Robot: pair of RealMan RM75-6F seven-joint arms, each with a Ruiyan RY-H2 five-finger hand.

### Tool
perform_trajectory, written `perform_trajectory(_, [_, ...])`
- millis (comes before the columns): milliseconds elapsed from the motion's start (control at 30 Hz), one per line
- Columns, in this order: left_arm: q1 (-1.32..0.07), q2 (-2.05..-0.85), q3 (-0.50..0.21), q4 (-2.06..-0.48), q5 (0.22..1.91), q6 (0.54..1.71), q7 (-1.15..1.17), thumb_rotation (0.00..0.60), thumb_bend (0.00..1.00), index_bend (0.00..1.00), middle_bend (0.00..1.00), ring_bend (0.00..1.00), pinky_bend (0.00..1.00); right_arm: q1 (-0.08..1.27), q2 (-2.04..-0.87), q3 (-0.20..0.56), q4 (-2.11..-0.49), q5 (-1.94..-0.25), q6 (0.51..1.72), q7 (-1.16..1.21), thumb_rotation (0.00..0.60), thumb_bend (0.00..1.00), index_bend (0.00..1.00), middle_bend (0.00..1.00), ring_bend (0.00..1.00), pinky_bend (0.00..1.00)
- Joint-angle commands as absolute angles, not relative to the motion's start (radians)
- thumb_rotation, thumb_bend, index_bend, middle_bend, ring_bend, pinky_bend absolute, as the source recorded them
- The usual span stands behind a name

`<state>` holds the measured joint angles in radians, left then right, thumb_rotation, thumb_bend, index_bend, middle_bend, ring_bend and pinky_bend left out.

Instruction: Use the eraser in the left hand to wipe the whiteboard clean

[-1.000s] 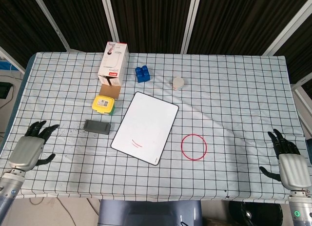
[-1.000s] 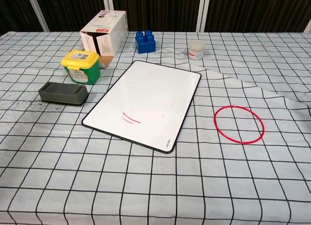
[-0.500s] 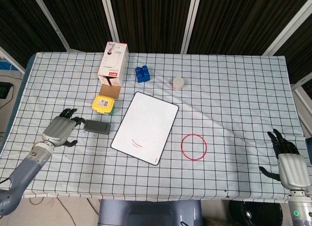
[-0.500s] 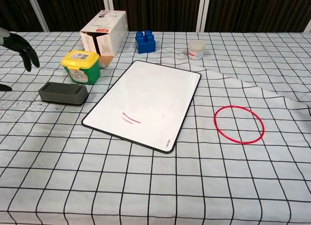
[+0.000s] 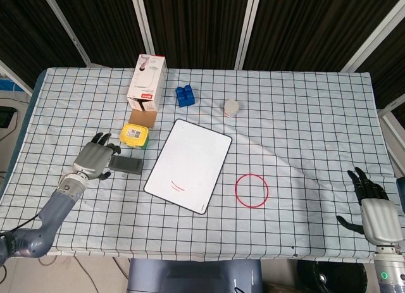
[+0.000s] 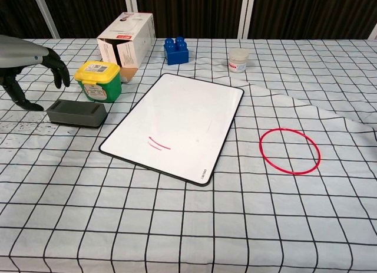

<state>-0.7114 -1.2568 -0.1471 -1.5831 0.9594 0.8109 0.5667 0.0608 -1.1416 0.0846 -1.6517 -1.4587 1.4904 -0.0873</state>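
The dark grey eraser [image 5: 126, 164] [image 6: 76, 113] lies flat on the checked cloth, left of the whiteboard [image 5: 188, 164] [image 6: 175, 123]. The board carries two short red strokes [image 6: 158, 144] near the middle of its front edge. My left hand [image 5: 95, 157] [image 6: 26, 59] hovers open just left of the eraser, its fingers apart and pointing toward the far side, holding nothing. My right hand [image 5: 376, 211] hovers open near the front right table edge, far from the board; the chest view does not show it.
A yellow-lidded green tub [image 5: 135, 135] stands just behind the eraser. Beyond it are a white carton [image 5: 147, 83], a blue block [image 5: 185, 95] and a small white jar [image 5: 231, 107]. A red ring [image 5: 252, 190] lies right of the board.
My left hand has swung in from the table's left edge toward the eraser and now hangs right beside it. The right hand, eraser and board have not moved.
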Motion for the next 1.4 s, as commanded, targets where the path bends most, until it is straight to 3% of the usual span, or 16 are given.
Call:
perform_trajectory(33, [-0.727,-1.287,-0.139,-1.540,0.970,0.811,0.557,0.600,0.20,0.27,0.29,0.01,0.07,0.062,-1.142,0.085,-1.652,-1.457,1.489,-0.089,0.600,0.04,0.00,0.03,0.17,0.20])
perform_trajectory(833, [-0.798,-1.384,-0.094,-1.429,0.946,0.784,0.577,0.600,0.20,0.28,0.29,0.01,0.07,0.064,-1.139,0.085,-1.654,-1.449,1.480,-0.093,0.600,0.04,0.00,0.03,0.17,0.20])
perform_trajectory(1400, [-0.815,-1.406,-0.066,-1.403,0.931,0.783,0.578,0.600,0.21,0.34,0.37,0.01,0.07,0.065,-1.136,0.086,-1.657,-1.444,1.476,-0.092,0.600,0.04,0.00,0.03,0.17,0.20])
